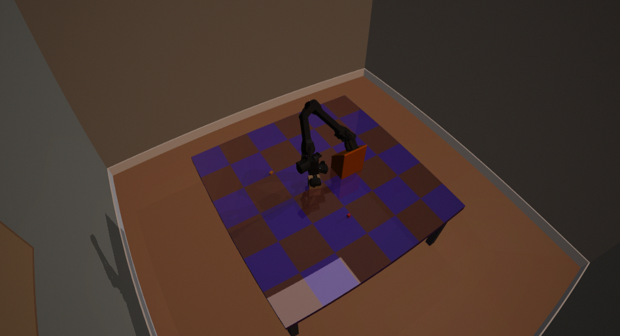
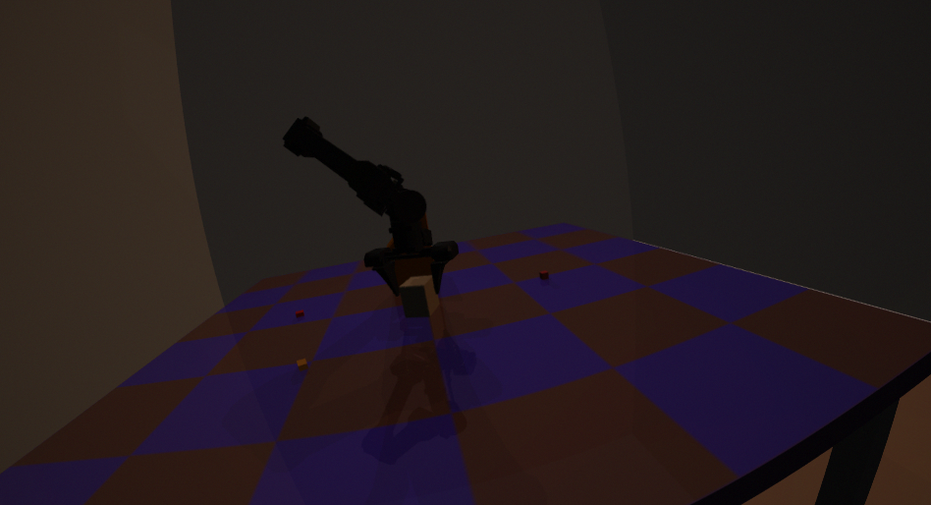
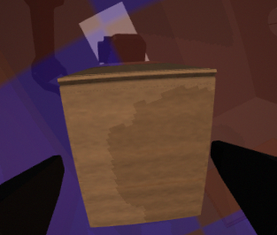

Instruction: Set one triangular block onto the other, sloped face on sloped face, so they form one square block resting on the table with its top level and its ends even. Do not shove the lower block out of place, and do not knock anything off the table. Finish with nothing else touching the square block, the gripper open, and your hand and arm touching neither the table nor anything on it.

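The table [image 1: 392,193] is checkered in purple and dark brown squares, two at its near corner paler. The block [image 3: 137,149] is tan wood grain with a darker patch. The arm [image 1: 305,129] and tool [image 3: 137,187] are black. A large box [image 1: 349,162] is orange.

Bare test cell: checkered table [image 1: 392,238], plain walls [image 1: 173,47], brown floor [image 1: 477,290], low rim [image 1: 477,155]; no furnishings.

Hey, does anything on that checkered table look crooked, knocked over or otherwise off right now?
Nothing stands out. The wooden block stands upright between the open gripper fingers, with a gap on each side. A faint seam near its top looks even. The orange box and small cubes sit undisturbed on the table.
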Robot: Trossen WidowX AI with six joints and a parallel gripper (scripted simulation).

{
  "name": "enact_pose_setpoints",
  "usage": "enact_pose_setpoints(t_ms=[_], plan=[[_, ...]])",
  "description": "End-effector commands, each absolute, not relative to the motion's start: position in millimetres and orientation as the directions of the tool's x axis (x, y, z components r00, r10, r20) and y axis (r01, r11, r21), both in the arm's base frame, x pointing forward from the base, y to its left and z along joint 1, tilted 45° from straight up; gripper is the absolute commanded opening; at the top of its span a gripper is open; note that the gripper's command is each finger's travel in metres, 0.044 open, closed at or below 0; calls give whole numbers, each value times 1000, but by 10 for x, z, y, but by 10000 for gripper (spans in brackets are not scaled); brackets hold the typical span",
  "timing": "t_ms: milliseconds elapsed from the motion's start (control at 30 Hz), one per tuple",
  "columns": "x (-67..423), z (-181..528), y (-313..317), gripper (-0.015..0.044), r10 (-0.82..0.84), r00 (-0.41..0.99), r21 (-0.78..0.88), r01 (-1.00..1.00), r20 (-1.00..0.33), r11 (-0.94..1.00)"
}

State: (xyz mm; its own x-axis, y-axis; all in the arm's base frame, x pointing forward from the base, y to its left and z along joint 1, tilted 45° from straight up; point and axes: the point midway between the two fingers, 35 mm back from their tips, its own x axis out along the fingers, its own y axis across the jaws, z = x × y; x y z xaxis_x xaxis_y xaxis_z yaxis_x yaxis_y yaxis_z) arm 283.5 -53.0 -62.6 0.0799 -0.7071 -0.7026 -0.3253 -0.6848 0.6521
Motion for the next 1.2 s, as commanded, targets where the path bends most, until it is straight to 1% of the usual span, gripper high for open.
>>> enact_pose_setpoints(t_ms=[0, 133, 367, 1167], plan=[[2835, -626, -530, 440, -707, 80, 652, -325, -703, -685], [2847, -569, -455, 440, -705, 81, 650, -325, -705, -687], [2760, 123, 241, 440, -703, 80, 648, -325, -707, -689], [2782, 102, 230, 440, -704, 91, 648, -321, -705, -690]])
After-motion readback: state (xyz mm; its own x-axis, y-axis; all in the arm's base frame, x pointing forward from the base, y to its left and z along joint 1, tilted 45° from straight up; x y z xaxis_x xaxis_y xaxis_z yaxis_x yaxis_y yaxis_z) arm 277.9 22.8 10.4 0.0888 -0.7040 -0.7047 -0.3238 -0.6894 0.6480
